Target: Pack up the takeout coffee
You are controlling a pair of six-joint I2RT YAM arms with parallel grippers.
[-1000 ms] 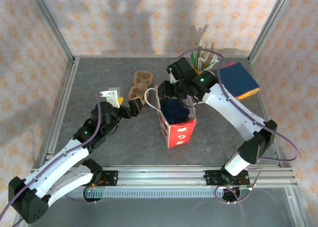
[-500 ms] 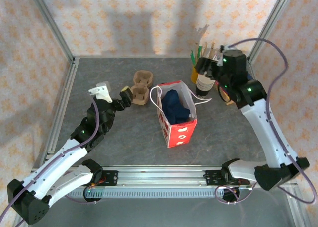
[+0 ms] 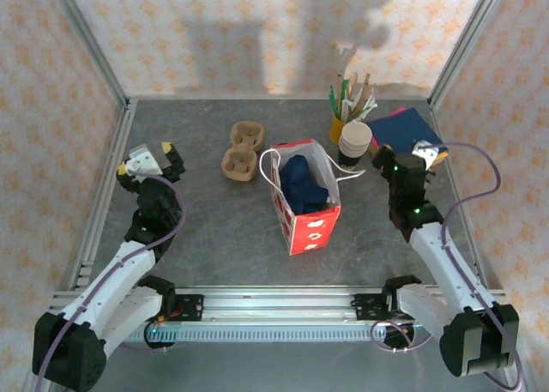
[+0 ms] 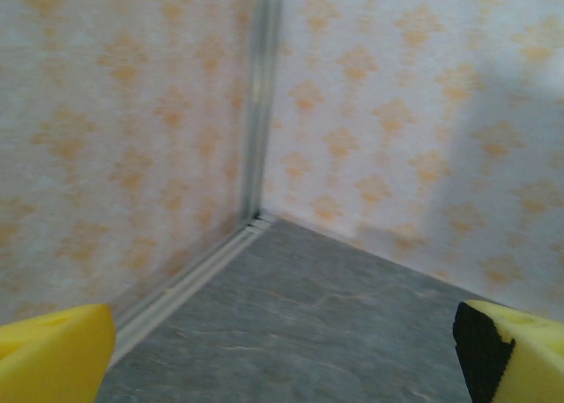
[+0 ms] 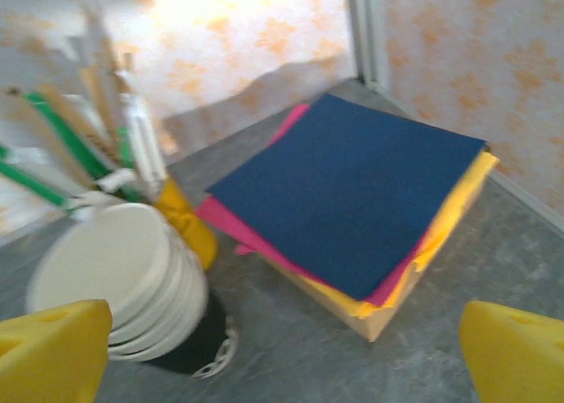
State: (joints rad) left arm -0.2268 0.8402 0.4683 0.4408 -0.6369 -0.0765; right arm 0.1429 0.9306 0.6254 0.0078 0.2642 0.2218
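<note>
Your left gripper (image 3: 147, 162) is far left over the grey stone-look tabletop (image 3: 206, 229), aimed at the back left corner. In its wrist view the yellow fingertips (image 4: 53, 350) are spread wide with nothing between them.

Next right, near the back, is a brown moulded-pulp two-cup carrier (image 3: 242, 149), with both wells bare.

At centre a red and white paper bag with white cord handles (image 3: 313, 225) stands upright with its mouth open. A dark blue crumpled napkin (image 3: 300, 182) fills the top of it.

You can't tell where the takeout coffee, the green-walled paper cup with a black lid, is. The blue napkin covers the bag's inside.

Just right of the bag is a stack of lidless cream-rimmed paper cups (image 3: 354, 139). It touches a yellow cup holding green and wooden sticks (image 3: 337, 128) behind it.

Further right is a pile of dark blue, pink and yellow paper sheets (image 5: 352, 191), near the back right corner.

Your right gripper (image 3: 412, 159) hovers just in front of that pile, facing it. Its yellow fingertips (image 5: 53, 350) are wide apart and hold nothing.
</note>
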